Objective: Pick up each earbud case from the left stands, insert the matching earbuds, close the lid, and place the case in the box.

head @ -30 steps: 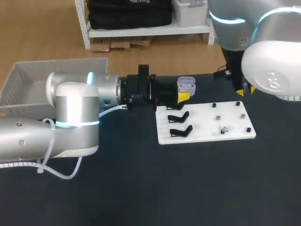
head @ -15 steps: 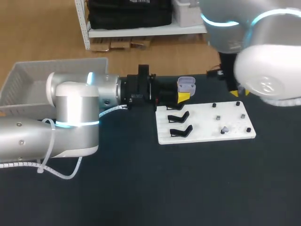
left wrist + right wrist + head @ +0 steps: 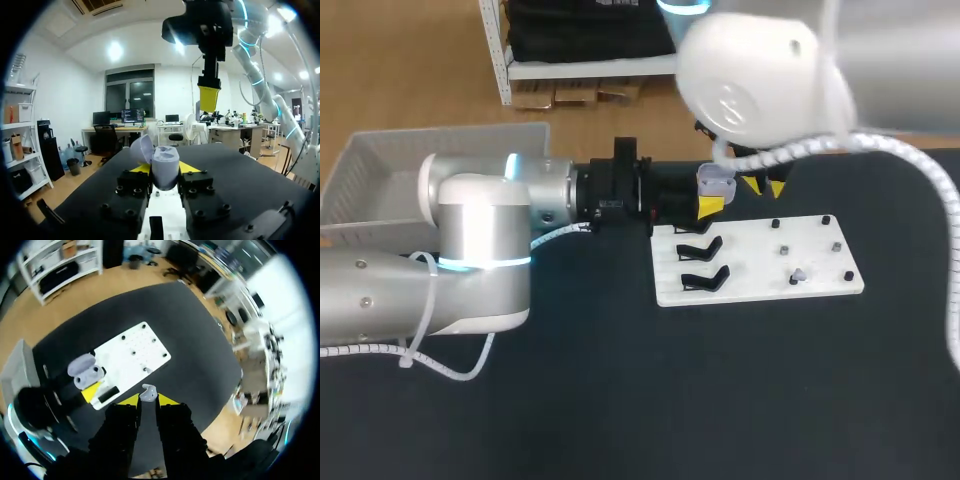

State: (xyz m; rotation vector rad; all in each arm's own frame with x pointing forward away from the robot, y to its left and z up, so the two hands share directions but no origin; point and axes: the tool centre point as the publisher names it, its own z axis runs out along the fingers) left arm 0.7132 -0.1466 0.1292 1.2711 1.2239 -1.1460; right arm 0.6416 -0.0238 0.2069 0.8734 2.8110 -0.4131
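Note:
A lavender earbud case [image 3: 715, 180] with its lid open is held level above the table, and my left gripper [image 3: 711, 206] is shut on it. In the left wrist view the case [image 3: 165, 162] sits between the yellow tips with its lid [image 3: 141, 149] tilted back. My right gripper [image 3: 761, 187] hangs just right of the case, over the back edge of the white board [image 3: 760, 285]. It is shut on a small lavender earbud [image 3: 147, 391]. From the right wrist view, the case [image 3: 85, 371] lies below and ahead of the right gripper [image 3: 148, 400].
Three black stands [image 3: 701, 262] occupy the board's left side. Small pegs and one more earbud [image 3: 800, 272] sit on its right side. A grey box [image 3: 380, 165] stands at the table's far left, behind my left arm.
My right arm has swung left from beyond the board's far right corner to just beside the open case. The left arm and the case have not moved.

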